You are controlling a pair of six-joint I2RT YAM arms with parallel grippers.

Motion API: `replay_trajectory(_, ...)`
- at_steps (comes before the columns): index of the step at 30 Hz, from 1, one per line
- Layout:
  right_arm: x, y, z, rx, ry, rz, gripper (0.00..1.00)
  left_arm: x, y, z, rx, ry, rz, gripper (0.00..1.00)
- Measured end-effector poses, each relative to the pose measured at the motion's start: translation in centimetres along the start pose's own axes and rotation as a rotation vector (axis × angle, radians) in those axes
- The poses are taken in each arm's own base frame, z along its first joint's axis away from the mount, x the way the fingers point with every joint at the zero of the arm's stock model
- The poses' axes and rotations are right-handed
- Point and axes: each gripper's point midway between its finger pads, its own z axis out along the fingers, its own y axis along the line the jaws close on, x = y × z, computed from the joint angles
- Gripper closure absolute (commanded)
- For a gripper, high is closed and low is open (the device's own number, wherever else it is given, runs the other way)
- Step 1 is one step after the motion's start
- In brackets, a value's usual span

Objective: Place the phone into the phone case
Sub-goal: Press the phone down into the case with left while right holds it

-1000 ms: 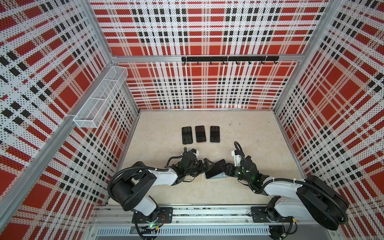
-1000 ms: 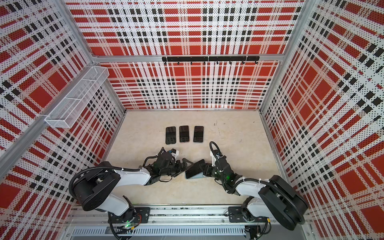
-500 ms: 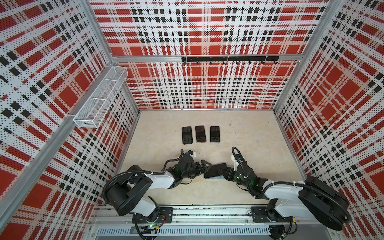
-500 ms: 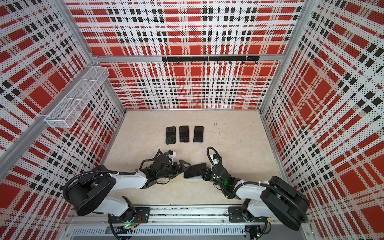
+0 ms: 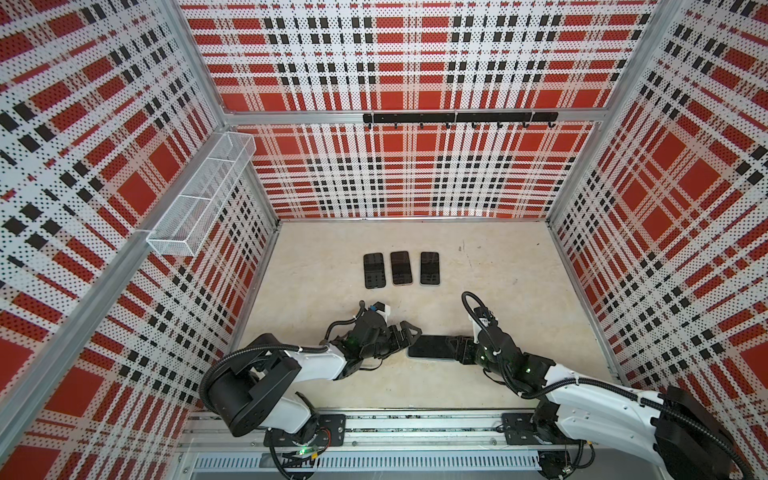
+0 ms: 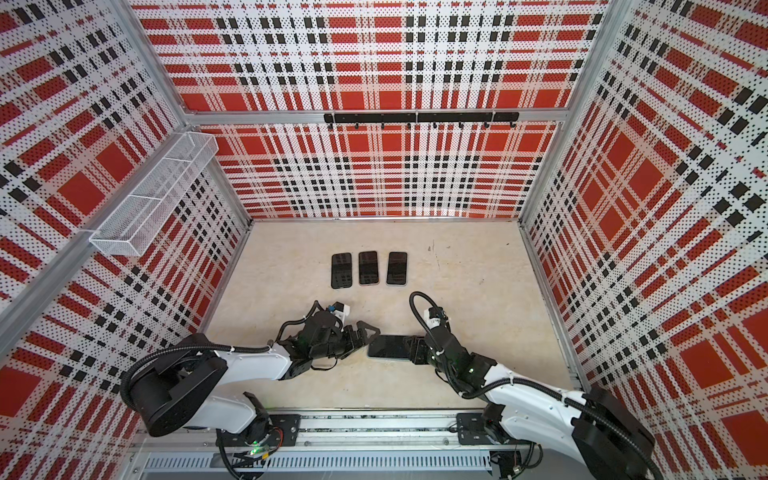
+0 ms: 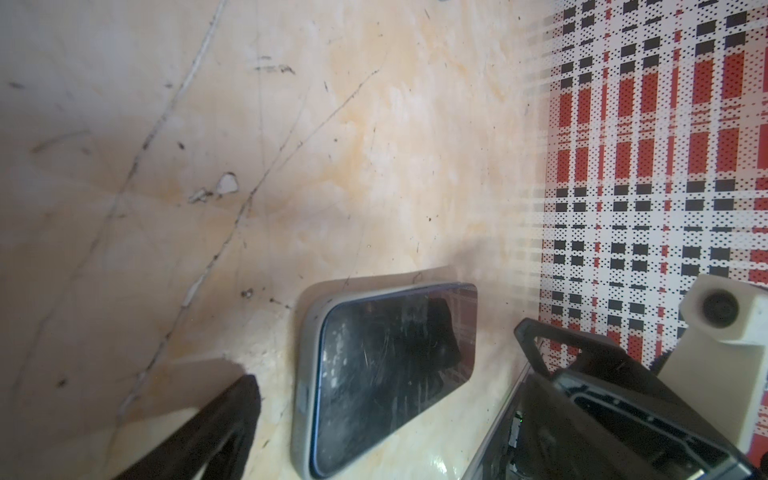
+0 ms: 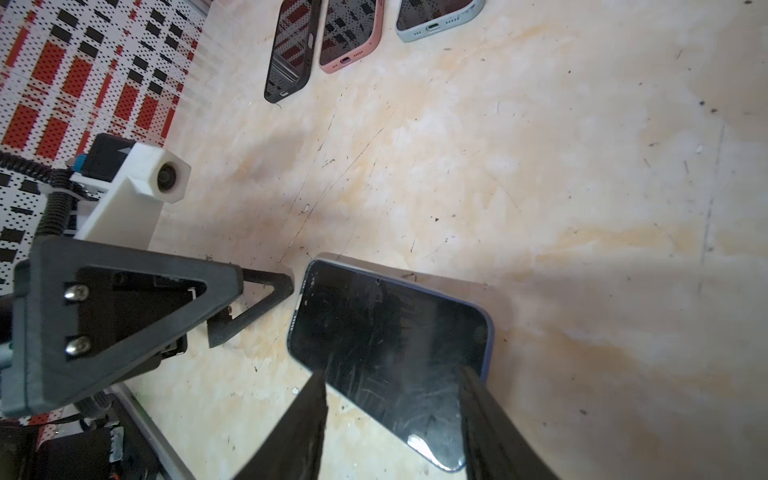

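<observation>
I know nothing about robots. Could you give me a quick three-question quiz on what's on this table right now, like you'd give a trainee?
1. How many cased phones lie in the row at the back of the table? A) two B) three C) five
2. True or false: the left pincer is clamped shut on the near phone.
3. What colour is the case around the middle phone of that back row?

Key: 1 B. 2 False: its jaws stand open beside the phone's end, and the phone lies flat on the table. 3 Pink.
</observation>
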Motion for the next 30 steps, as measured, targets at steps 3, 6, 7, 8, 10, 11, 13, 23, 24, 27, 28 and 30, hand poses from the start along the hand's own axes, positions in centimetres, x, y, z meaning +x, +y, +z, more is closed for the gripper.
replay_trajectory(3, 0.3, -0.6, 0.0, 0.036, 0.014, -0.007, 0.49, 0.0, 0.0, 0.0, 0.003, 0.006, 0.002, 0.02)
replay_trajectory(6, 0.6, -1.6, 0.0, 0.085, 0.026, -0.007, 0.52, 0.4, 0.0, 0.0, 0.007, 0.029, 0.008, 0.06)
replay_trajectory(7, 0.8, -2.0, -0.1, 0.104, 0.033, -0.005, 0.53, 0.6, 0.0, -0.1, 0.007, 0.039, 0.009, 0.08)
replay_trajectory(8, 1.0, -2.4, -0.1, 0.119, 0.038, -0.003, 0.54, 0.8, 0.1, -0.1, 0.007, 0.05, 0.009, 0.1)
replay_trajectory(10, 1.2, -2.8, -0.2, 0.139, 0.047, 0.004, 0.58, 1.1, 0.2, -0.1, 0.007, 0.069, 0.013, 0.17)
replay_trajectory(11, 1.3, -2.9, -0.2, 0.142, 0.05, 0.006, 0.59, 1.2, 0.3, -0.1, 0.005, 0.079, 0.015, 0.2)
replay_trajectory(13, 1.5, -3.0, -0.1, 0.146, 0.055, 0.011, 0.66, 1.6, 0.6, 0.0, 0.002, 0.1, 0.015, 0.24)
replay_trajectory(23, 3.1, -2.6, 2.6, 0.147, 0.152, 0.006, 0.88, 2.2, 0.4, 0.5, 0.013, 0.149, 0.026, 0.26)
replay_trajectory(24, 2.8, -2.7, 2.7, 0.153, 0.144, 0.008, 0.89, 2.1, 0.4, 0.5, 0.013, 0.148, 0.027, 0.26)
replay_trajectory(27, 2.4, -3.0, 3.1, 0.171, 0.127, 0.01, 0.93, 2.0, 0.4, 0.7, 0.011, 0.145, 0.029, 0.26)
replay_trajectory(28, 2.1, -3.1, 3.2, 0.177, 0.119, 0.01, 0.95, 1.9, 0.4, 0.7, 0.012, 0.144, 0.03, 0.27)
replay_trajectory(30, 1.7, -3.2, 3.4, 0.188, 0.103, 0.01, 0.97, 1.8, 0.4, 0.8, 0.012, 0.139, 0.032, 0.27)
